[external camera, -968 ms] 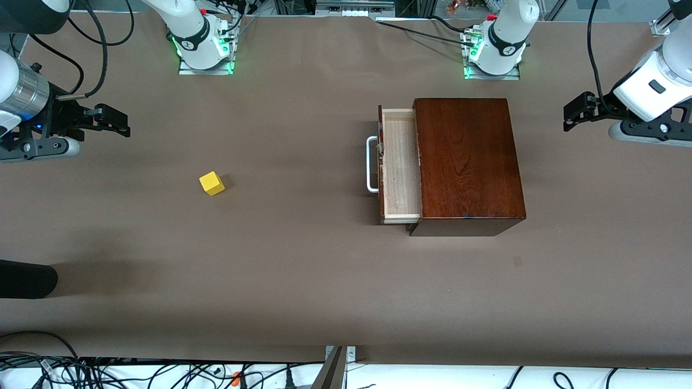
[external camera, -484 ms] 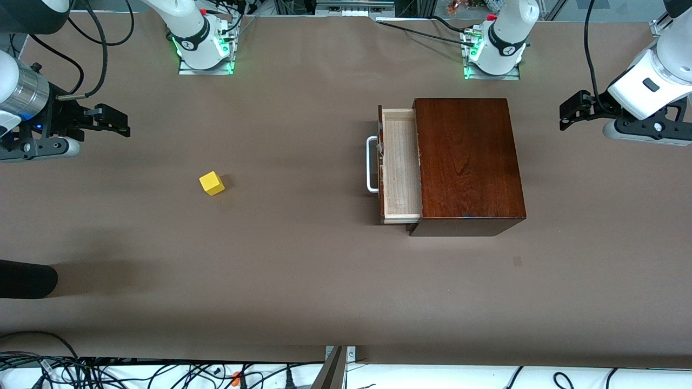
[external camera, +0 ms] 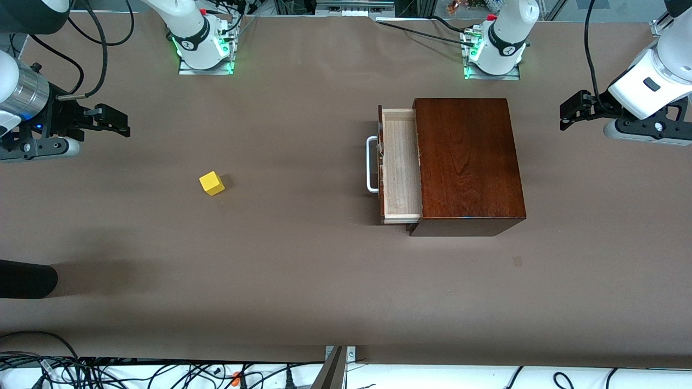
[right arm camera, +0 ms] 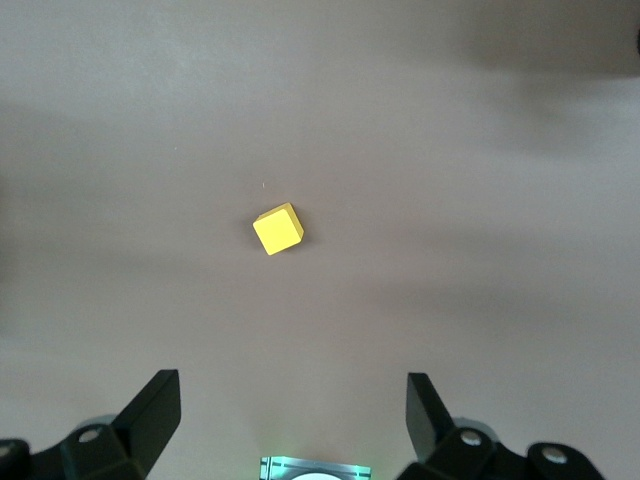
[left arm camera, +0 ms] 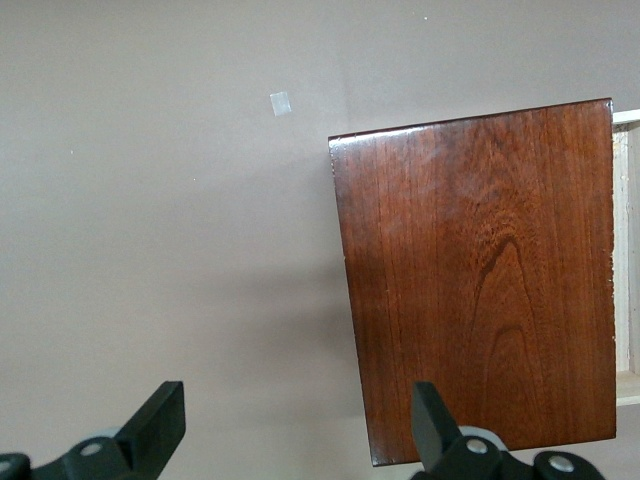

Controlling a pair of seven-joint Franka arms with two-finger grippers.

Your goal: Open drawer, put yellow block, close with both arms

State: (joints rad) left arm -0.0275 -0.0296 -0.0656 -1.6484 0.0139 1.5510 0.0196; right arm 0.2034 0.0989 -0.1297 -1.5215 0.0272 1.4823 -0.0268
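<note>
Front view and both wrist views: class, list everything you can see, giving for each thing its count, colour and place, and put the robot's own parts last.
wooden box: one, glossy dark reddish-brown, on the table toward the left arm's end.
drawer: one, pale wood inside with a white handle, pulled partly out of the box, nothing in it.
yellow block: one, bright yellow, lying on the table toward the right arm's end, apart from the box.
table: one, brown surface, bearing the box and block.
cables: many, mostly black, along the table edge nearest the front camera.
left end effector: one, black, open, in the air over the table at the left arm's end.
right end effector: one, black, open, in the air over the table at the right arm's end.
</note>
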